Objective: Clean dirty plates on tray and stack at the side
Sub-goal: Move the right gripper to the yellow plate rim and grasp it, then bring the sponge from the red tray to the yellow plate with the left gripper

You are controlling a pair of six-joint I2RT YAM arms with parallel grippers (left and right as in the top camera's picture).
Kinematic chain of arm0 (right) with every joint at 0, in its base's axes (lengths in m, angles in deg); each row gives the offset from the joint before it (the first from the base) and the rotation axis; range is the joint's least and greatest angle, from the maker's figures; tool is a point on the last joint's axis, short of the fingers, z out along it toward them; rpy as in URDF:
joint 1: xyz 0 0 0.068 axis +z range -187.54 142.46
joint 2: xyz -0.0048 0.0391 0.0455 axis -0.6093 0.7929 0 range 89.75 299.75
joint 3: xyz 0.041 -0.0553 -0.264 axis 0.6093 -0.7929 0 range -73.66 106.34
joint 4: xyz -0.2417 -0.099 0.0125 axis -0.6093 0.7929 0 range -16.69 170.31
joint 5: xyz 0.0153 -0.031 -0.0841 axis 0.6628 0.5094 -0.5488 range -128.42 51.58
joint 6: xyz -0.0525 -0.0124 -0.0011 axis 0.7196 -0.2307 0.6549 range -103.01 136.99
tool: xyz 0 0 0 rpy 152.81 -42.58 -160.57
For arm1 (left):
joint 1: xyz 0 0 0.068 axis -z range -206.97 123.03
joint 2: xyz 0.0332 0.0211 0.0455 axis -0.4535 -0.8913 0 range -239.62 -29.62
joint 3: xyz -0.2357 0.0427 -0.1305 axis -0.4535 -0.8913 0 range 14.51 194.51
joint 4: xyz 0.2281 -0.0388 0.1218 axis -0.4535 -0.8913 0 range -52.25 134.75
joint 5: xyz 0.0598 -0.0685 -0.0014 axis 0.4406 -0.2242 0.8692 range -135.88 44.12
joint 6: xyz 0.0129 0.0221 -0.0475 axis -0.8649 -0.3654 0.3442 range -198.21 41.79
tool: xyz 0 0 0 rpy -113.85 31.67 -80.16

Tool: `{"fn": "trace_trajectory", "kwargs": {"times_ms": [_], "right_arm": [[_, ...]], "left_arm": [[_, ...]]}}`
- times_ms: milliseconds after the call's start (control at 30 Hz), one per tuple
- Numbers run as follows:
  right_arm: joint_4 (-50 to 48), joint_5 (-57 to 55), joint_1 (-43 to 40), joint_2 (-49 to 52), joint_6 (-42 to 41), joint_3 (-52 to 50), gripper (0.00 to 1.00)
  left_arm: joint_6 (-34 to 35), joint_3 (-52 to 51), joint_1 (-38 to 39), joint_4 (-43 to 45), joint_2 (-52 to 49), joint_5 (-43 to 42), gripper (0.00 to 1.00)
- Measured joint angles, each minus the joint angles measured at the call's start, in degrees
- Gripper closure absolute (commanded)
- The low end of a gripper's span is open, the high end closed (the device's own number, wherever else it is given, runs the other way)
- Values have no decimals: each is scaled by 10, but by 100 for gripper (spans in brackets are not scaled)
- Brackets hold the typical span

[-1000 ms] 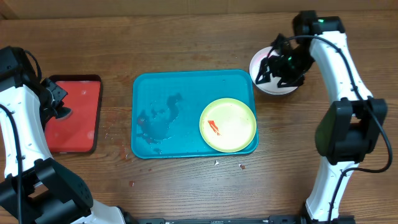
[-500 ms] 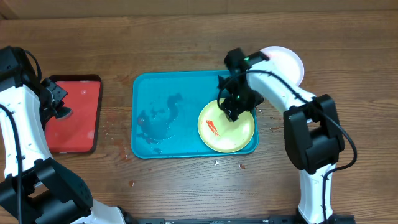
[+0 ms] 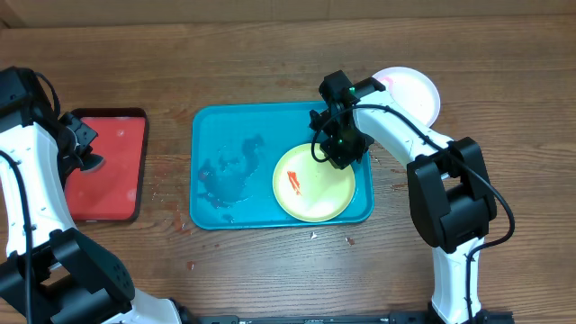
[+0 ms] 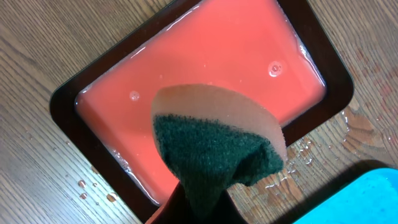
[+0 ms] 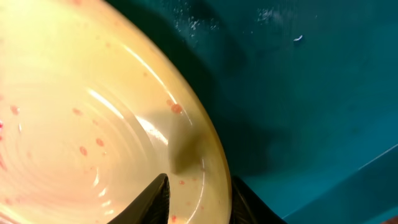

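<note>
A yellow-green plate (image 3: 310, 184) with a red smear (image 3: 293, 180) lies in the right half of the teal tray (image 3: 225, 126). My right gripper (image 3: 337, 153) is part open astride its far rim. In the right wrist view one finger is inside the plate (image 5: 93, 124), the other outside over the tray (image 5: 298, 93), with the gripper (image 5: 199, 199) astride the speckled rim. A white plate (image 3: 409, 90) sits on the table behind the tray's right corner. My left gripper (image 3: 85, 157) hovers over the red tray (image 3: 112, 166), shut on a green-and-tan sponge (image 4: 217, 143).
The red tray (image 4: 205, 50) holds a film of liquid. Water drops lie on the wood beside it, and the teal tray's corner (image 4: 367, 199) is close by. Wet patches mark the tray's left half (image 3: 229, 171). Crumbs dot the table in front (image 3: 349, 240).
My right arm swung from the white plate over to the yellow-green plate and its jaws narrowed on the rim. The plate has slid a little left. The left arm has stayed still.
</note>
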Motion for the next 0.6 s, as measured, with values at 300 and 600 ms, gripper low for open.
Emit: {"fn": "trace_trajectory", "kwargs": {"times_ms": [300,600], "right_arm": [[29,0,0,0,-50,0,61],[24,-1,0,0,-144,-29,67]], "left_arm": [[-38,0,0,10,0,-63,96],[-64,0,12,15,0,-104,96]]}}
